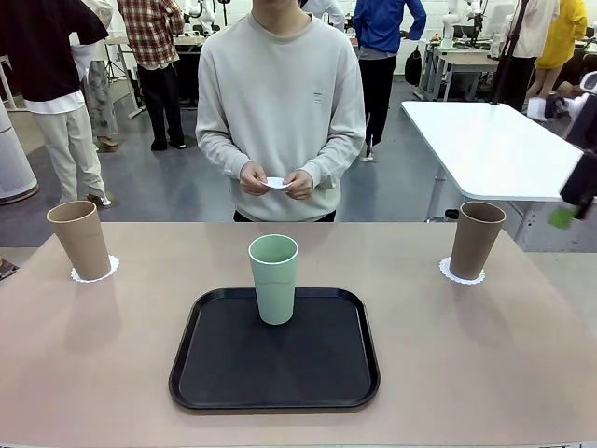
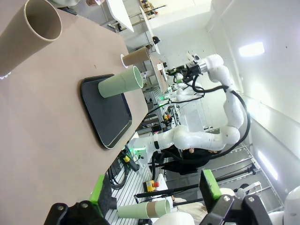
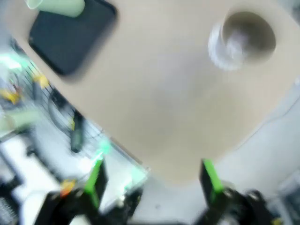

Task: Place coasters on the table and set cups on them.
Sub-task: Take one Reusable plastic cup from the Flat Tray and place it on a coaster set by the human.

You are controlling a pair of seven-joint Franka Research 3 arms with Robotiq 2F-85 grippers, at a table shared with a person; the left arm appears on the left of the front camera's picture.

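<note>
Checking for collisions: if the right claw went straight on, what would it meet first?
Probably bare table, between the tray and the tan cup; blurred view, so depth is unsure.

A black tray (image 1: 280, 373) with rounded corners and a raised rim lies flat in the near middle. Behind it stands a person in a pale grey sweatshirt (image 1: 280, 103). Off to the right, farther back, a white table (image 1: 494, 149) stands on the grey floor (image 1: 168, 191). Beyond, other people stand about, one in a plaid shirt (image 1: 154, 28), one in a blue top (image 1: 387, 23), one in a yellow jacket (image 1: 564, 33).
</note>
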